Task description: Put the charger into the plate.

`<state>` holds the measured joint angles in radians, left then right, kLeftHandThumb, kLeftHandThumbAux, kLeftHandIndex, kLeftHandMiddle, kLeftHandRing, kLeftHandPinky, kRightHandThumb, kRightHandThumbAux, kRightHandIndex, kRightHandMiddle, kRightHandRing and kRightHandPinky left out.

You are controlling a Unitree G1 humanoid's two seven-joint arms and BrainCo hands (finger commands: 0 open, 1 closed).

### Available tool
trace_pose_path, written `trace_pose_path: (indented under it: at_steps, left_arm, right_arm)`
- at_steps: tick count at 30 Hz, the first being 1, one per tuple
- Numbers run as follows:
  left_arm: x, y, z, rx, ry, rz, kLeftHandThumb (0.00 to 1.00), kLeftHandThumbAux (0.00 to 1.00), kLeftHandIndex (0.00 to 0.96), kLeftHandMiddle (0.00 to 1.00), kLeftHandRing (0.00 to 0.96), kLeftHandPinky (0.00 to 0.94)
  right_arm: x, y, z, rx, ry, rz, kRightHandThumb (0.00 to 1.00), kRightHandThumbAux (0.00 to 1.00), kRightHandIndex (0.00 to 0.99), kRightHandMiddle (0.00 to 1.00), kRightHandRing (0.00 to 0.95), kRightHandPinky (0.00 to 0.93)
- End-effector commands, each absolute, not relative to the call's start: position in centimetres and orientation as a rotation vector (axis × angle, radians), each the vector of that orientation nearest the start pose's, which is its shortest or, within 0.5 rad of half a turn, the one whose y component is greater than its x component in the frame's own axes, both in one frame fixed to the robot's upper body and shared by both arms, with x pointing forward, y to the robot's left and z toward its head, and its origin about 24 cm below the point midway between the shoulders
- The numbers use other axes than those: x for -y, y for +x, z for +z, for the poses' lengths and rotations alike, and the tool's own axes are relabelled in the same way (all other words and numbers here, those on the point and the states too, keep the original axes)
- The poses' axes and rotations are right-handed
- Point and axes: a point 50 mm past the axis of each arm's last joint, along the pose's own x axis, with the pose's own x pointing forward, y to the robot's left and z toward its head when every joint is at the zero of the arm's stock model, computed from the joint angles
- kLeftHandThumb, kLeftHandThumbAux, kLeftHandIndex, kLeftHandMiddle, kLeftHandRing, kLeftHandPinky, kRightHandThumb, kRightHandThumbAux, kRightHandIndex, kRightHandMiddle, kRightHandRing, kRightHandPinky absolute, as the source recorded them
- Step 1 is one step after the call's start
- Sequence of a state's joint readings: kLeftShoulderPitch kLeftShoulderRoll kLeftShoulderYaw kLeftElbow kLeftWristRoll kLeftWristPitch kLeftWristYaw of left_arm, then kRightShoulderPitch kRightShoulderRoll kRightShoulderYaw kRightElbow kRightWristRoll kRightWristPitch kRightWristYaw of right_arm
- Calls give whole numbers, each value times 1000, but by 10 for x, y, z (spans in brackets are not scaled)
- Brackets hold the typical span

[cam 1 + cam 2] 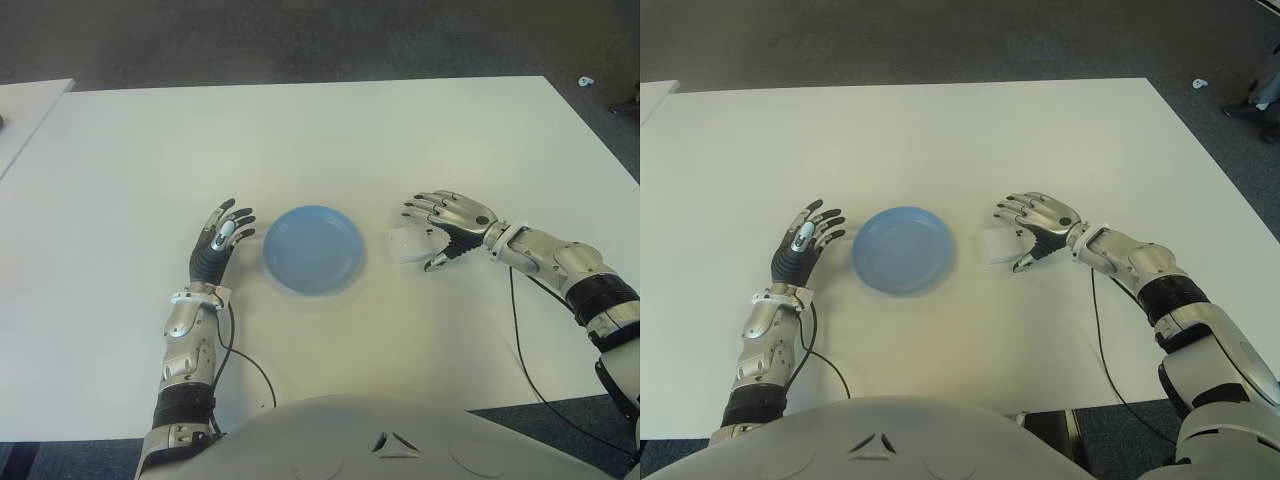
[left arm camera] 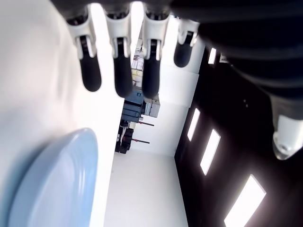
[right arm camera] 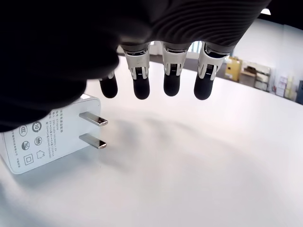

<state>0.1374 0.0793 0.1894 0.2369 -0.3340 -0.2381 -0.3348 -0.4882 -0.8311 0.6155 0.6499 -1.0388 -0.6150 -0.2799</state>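
Observation:
A white charger [image 1: 408,245] [image 3: 45,137] with two metal prongs lies flat on the white table [image 1: 320,140], just right of the round blue plate [image 1: 313,249] [image 2: 52,182]. My right hand [image 1: 445,225] hovers over the charger's right side with fingers spread, holding nothing; in the right wrist view the fingertips [image 3: 172,87] hang above the tabletop beyond the prongs. My left hand [image 1: 222,238] shows just left of the plate, fingers extended and empty.
The table's front edge runs close to my body. A second white table [image 1: 20,110] stands at the far left. A black cable [image 1: 525,350] trails from my right forearm, another [image 1: 245,365] from the left arm. Dark carpet lies beyond the table.

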Motion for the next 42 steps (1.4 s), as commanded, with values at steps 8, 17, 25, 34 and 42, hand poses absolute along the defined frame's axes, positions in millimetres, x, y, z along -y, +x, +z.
trace_pose_path:
  at_steps: [8, 17, 25, 34, 42]
  left_arm:
    - [-211, 207, -13, -52, -240, -25, 0, 467, 139, 266, 273, 277]
    - [-211, 207, -14, -53, -242, -23, 0, 471, 142, 268, 274, 279]
    - [-210, 207, -13, -48, -244, -29, 0, 470, 147, 269, 275, 278]
    - [-209, 207, -13, -55, -257, -21, 0, 474, 155, 271, 276, 281]
    - [-207, 207, -13, -47, -250, -25, 0, 473, 148, 271, 279, 285]
  right_arm:
    - [229, 279, 16, 317, -1827, 887, 383, 441, 3, 27, 27, 58]
    - [228, 279, 17, 311, -1810, 898, 396, 437, 18, 43, 38, 69]
    - [225, 279, 21, 278, -1741, 932, 441, 449, 25, 76, 77, 131]
    - [220, 278, 29, 240, -1674, 987, 472, 457, 34, 116, 153, 250]
    - [219, 275, 36, 198, -1629, 1025, 462, 441, 29, 119, 175, 261]
